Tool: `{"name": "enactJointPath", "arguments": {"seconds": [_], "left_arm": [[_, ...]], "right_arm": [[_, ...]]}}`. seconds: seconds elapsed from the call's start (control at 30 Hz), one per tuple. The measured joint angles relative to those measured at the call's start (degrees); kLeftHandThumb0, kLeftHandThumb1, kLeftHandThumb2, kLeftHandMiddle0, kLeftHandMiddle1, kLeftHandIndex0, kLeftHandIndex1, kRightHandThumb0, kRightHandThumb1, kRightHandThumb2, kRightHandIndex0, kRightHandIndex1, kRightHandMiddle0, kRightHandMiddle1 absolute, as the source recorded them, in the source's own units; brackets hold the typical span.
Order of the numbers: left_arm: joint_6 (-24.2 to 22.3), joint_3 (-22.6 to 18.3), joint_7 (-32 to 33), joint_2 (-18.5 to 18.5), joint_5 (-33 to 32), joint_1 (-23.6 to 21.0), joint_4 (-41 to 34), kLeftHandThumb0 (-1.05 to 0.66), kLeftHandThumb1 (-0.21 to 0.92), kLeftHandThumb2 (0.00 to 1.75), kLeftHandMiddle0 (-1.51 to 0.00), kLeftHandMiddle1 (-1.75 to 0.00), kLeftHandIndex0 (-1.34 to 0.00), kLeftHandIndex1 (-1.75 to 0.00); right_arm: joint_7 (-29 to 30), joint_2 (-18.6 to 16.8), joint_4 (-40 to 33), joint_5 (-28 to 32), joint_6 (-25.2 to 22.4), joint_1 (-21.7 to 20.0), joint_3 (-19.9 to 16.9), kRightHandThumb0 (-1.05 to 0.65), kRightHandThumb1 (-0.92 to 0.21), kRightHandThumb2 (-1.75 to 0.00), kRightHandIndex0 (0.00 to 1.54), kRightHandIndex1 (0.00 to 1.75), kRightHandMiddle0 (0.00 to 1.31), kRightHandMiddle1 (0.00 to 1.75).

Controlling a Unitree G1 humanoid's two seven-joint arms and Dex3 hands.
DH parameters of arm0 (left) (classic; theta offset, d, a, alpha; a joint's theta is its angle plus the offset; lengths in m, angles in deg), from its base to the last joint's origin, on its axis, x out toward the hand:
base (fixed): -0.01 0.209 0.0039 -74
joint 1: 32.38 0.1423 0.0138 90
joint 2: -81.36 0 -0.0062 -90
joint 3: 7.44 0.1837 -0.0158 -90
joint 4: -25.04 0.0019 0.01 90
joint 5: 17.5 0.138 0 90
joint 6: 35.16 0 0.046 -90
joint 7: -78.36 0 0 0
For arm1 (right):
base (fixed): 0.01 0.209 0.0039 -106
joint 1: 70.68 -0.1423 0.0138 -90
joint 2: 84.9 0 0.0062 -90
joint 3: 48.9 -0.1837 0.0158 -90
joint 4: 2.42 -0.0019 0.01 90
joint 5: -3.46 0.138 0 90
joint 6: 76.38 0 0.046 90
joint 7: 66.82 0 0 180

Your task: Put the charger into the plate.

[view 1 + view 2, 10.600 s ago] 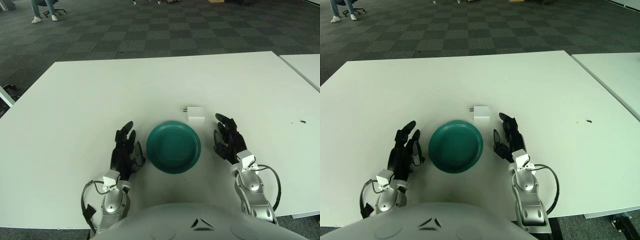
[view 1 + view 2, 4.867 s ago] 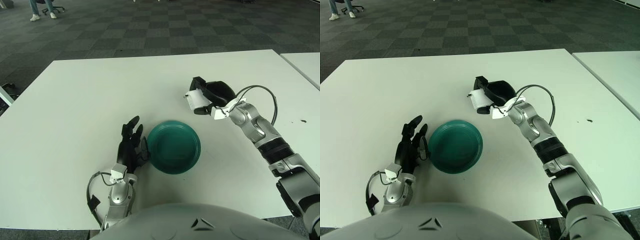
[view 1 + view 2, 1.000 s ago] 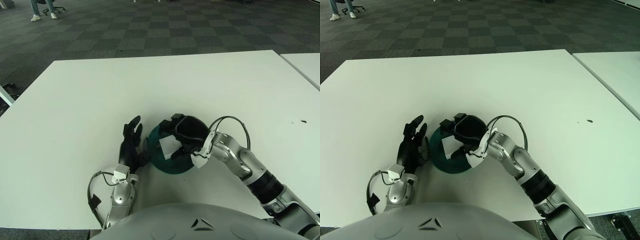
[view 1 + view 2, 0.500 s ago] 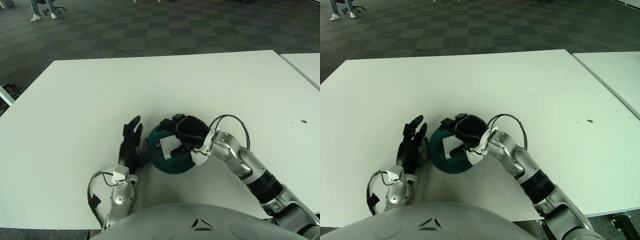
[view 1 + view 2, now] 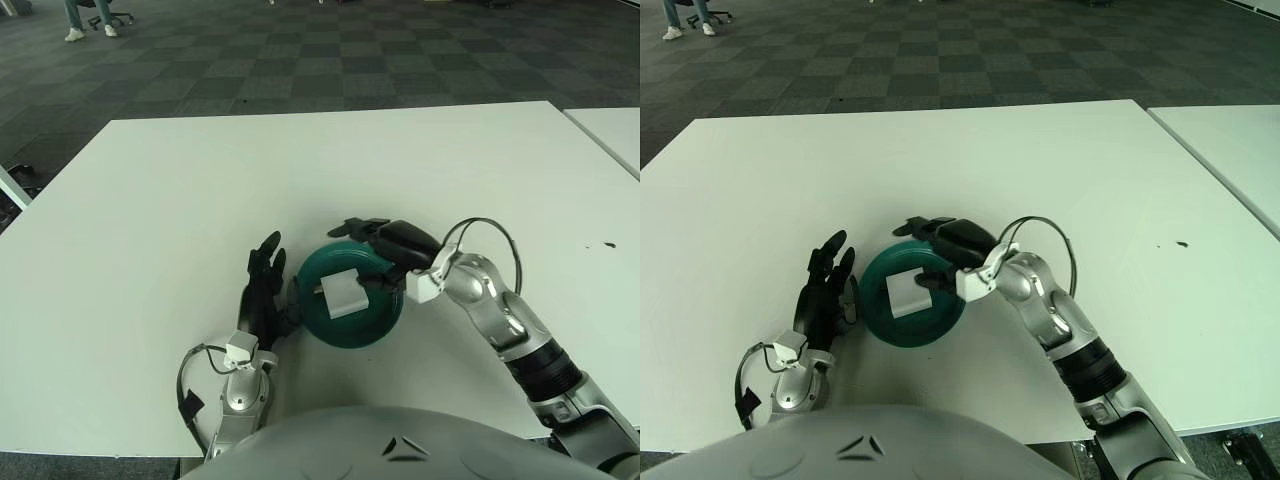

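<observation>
White table (image 5: pixel 150 190) fills the view, dark checkered carpet (image 5: pixel 300 60) beyond its far edge. Left hand (image 5: pixel 262 290) sits just left of the plate (image 5: pixel 385 318), fingers spread and holding nothing. Inside the plate lies the charger (image 5: pixel 342 292), and the right hand (image 5: pixel 385 245) is over the plate's right rim, fingers loosened and off the charger.

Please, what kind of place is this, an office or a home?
Probably an office or lab. Dark checkered carpet tiles cover the floor, a wheeled office chair stands far back, and the large white table has a second one beside it.
</observation>
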Motion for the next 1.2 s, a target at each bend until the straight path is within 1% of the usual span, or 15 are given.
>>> {"name": "enactJointPath", "arguments": {"seconds": [0.07,0.17,0.2,0.3,0.4,0.53,0.67,0.73,0.9,1.2], "left_arm": [[-0.03,-0.01,0.26,-0.08,0.1,0.26,-0.19,-0.94,0.92,0.98,-0.39,-0.04,-0.07,-0.84],[-0.22,-0.08,0.37,-0.13,-0.13,0.39,-0.24,-0.94,0.92,0.97,-0.42,-0.05,-0.08,-0.86],[-0.43,-0.11,0.36,-0.15,-0.29,0.42,-0.28,-0.94,0.92,0.97,-0.44,-0.06,-0.09,-0.87],[-1.05,-0.16,0.25,-0.19,-1.1,0.5,-0.53,-0.93,0.92,0.98,-0.47,-0.07,-0.09,-0.87],[-1.51,-0.19,-0.09,-0.19,-1.95,0.54,-0.86,-0.92,0.92,0.99,-0.48,-0.07,-0.09,-0.87],[-2.31,-0.2,-0.3,-0.22,-2.49,0.73,-1.51,-0.91,0.92,1.0,-0.48,-0.06,-0.07,-0.85],[-2.57,-0.21,-0.44,-0.22,-2.65,1.21,-1.99,-0.91,0.92,1.0,-0.48,-0.06,-0.05,-0.84],[-2.62,-0.25,-0.5,-0.21,-2.67,1.44,-2.17,-0.91,0.92,1.0,-0.48,-0.06,-0.04,-0.84],[-3.21,-0.42,-0.65,-0.06,-2.77,2.03,-2.93,-0.91,0.92,1.01,-0.48,-0.05,-0.03,-0.83],[-4.14,-0.55,-1.22,0.1,-3.38,2.66,-4.0,-0.91,0.92,1.01,-0.44,-0.02,-0.01,-0.82]], "right_arm": [[0.77,-1.47,-0.75,3.77,-3.35,1.89,-2.48,-0.95,-0.92,-1.0,0.25,0.01,0.0,0.35],[5.11,-6.35,-1.03,8.37,-7.87,5.77,-5.88,-0.94,-0.92,-0.98,0.28,0.02,0.0,0.41],[6.66,-7.82,-1.01,9.41,-9.1,7.14,-6.81,-0.93,-0.92,-0.98,0.3,0.02,0.0,0.47],[10.11,-11.58,-0.96,12.11,-12.25,10.56,-8.87,-0.92,-0.92,-0.98,0.36,0.03,0.0,0.59],[11.2,-13.32,-0.93,13.92,-14.58,12.54,-9.86,-0.9,-0.92,-0.98,0.41,0.03,0.0,0.69],[11.49,-14.39,-0.92,18.21,-16.28,13.44,-12.73,-0.87,-0.92,-0.96,0.49,0.05,0.03,0.78],[11.52,-14.61,-0.43,22.34,-16.7,13.71,-16.16,-0.84,-0.92,-0.93,0.53,0.06,0.05,0.81],[11.71,-14.63,-0.32,23.42,-16.84,14.03,-17.29,-0.83,-0.92,-0.92,0.55,0.06,0.06,0.82],[12.85,-15.0,-0.13,25.16,-18.16,14.9,-18.66,-0.8,-0.92,-0.89,0.58,0.07,0.08,0.83],[14.72,-16.32,0.99,27.28,-17.08,16.31,-19.57,-0.76,-0.92,-0.87,0.62,0.08,0.12,0.85]]}}
